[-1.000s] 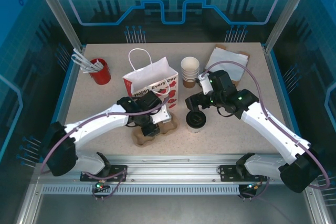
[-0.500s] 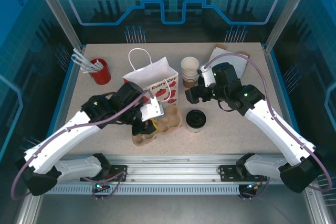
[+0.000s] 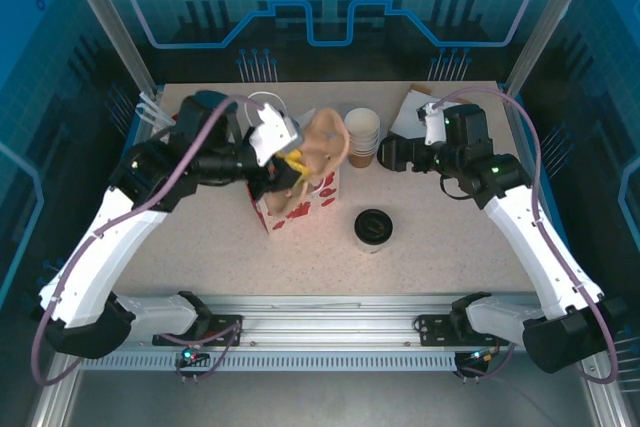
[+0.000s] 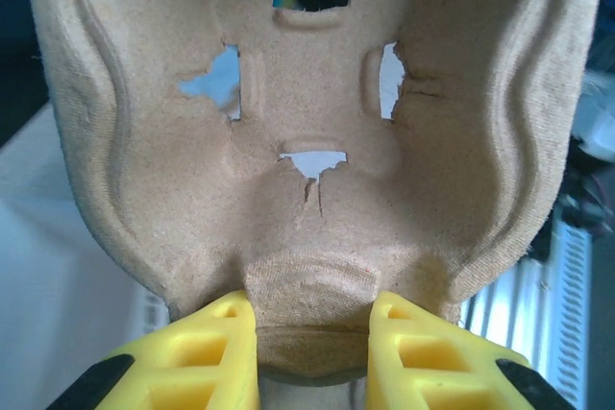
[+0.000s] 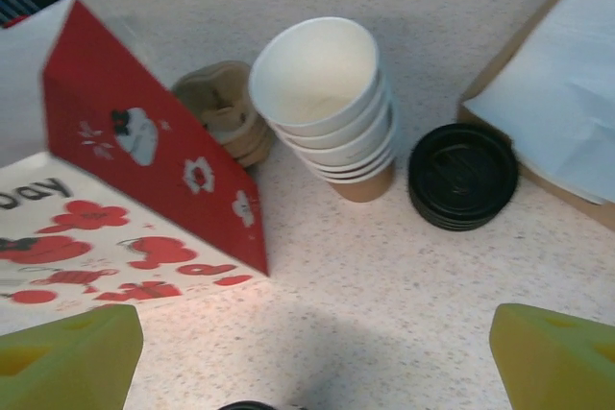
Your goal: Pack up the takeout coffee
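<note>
Near: small pale paper cup with round black plastic lid (image 3: 373,228), upright on the speckled table (image 3: 460,247). Bare surface lies on every side of it, and it is well apart from both arms.
Middle: white-and-red flowered paper bag (image 3: 297,202), upright. A brown moulded-pulp cup tray (image 4: 307,141) hangs at its upper edge, its rim pinched by the left tool (image 4: 312,338).
Right tool (image 5: 312,362): jaws spread wide, holding nothing, over bare table.
Far: stack of lidless white cups (image 5: 327,103) with a pile of black lids (image 5: 463,175) just beside it.
</note>
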{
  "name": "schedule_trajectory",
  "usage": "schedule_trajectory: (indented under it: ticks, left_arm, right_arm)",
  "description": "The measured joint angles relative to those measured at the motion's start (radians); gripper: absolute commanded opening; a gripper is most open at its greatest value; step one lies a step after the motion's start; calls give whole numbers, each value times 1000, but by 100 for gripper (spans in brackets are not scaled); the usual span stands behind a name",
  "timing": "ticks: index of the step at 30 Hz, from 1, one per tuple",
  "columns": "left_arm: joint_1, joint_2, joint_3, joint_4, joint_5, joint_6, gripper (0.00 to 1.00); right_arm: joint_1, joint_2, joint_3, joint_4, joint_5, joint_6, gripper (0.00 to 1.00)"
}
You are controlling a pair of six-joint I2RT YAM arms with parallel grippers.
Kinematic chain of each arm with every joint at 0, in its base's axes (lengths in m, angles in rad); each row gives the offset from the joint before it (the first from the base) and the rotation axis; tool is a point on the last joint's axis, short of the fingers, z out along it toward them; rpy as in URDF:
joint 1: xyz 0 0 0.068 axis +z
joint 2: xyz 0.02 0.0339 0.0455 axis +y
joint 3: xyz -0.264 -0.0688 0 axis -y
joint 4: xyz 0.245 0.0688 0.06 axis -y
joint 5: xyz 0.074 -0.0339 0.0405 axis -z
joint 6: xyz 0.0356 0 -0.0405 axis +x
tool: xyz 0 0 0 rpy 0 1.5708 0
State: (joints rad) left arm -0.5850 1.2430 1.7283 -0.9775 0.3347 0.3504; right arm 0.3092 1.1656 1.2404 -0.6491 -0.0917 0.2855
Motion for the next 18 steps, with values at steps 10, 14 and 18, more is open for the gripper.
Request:
schedule_trajectory:
  ticks: [10, 14, 18]
  left_arm:
    - [212, 84, 64, 105, 9, -13, 24]
    - [249, 105, 64, 134, 20, -25, 24]
    - [270, 105, 57, 165, 27, -39, 24]
  right_arm:
    - [135, 259, 220, 95, -205, 43, 77]
    - [164, 381, 320, 112, -241, 56, 69]
    - [188, 481, 400, 107, -254, 54, 60]
